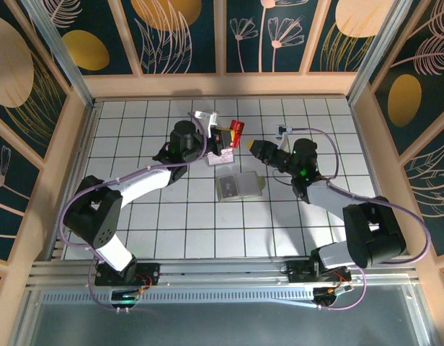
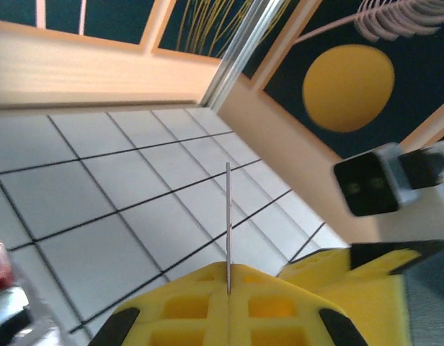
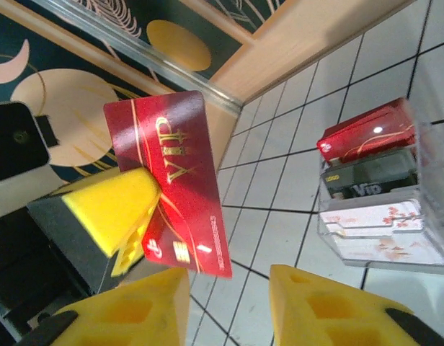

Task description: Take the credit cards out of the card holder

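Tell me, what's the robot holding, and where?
The left gripper pinches the red card by one edge; the right gripper is open, holding nothing.

Bright, even overhead light falls on the white tiled table (image 1: 171, 231), leaving only faint, soft shadows on it and a pale sheen on the ribbed metal rail (image 1: 207, 277) at the bottom of the frame. In the left wrist view the yellow fingers (image 2: 186, 306) at the bottom edge are out of focus and the black-and-white block (image 2: 366, 184) at the right is smeared. In the right wrist view the glossy red card with gold lettering (image 3: 175, 180) carries a mild sheen, and a small white glint sits on the red card (image 3: 366, 137) in the clear plastic box (image 3: 424, 249) at the right.
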`<action>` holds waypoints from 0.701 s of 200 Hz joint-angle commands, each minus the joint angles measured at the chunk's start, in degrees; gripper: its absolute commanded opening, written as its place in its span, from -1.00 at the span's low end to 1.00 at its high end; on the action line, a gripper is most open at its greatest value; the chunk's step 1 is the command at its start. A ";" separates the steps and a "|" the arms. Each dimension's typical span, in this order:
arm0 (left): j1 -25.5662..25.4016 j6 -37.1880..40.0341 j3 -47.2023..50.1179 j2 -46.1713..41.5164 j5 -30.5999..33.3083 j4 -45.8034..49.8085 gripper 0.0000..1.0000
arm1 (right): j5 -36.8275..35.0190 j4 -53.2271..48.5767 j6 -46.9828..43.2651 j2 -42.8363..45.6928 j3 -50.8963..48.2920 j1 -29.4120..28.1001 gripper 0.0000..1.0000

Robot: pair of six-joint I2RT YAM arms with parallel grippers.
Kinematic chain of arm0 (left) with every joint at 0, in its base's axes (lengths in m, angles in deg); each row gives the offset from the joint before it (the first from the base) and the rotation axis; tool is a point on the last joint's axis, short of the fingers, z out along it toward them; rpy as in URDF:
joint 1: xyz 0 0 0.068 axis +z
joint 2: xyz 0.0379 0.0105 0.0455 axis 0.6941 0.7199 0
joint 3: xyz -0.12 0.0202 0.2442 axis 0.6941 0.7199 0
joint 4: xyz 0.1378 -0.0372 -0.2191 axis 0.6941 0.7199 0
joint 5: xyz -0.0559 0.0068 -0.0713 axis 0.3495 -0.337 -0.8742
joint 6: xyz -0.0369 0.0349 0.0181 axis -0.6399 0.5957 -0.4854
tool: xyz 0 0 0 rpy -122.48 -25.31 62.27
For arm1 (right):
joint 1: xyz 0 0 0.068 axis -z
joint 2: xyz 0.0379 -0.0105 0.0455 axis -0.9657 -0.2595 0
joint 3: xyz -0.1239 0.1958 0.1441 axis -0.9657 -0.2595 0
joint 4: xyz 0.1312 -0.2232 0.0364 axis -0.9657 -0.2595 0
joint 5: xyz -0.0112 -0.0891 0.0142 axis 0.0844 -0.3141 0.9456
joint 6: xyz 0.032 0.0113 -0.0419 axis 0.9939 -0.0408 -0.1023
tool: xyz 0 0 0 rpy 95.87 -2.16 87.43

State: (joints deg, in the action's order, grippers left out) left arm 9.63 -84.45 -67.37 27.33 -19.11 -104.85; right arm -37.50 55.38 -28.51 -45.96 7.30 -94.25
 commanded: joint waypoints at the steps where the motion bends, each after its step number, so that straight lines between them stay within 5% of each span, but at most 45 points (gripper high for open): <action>1: 0.76 17.92 -5.33 -1.05 0.92 14.42 -1.00 | -5.91 -7.16 -4.99 4.05 1.82 -0.36 -0.22; 41: 3.01 35.73 -13.03 2.21 -0.53 26.50 -1.00 | -12.84 -12.71 -6.73 8.19 0.73 -0.33 0.03; 140: 8.44 57.64 -29.96 16.23 -1.56 43.03 -1.00 | -26.69 -23.95 -9.29 18.46 0.25 -0.28 0.23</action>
State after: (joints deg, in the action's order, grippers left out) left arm 17.93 -36.12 -93.67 41.08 -20.73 -68.42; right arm -58.55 35.14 -36.34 -30.11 7.47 -94.33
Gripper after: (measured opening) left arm 0.044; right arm 0.601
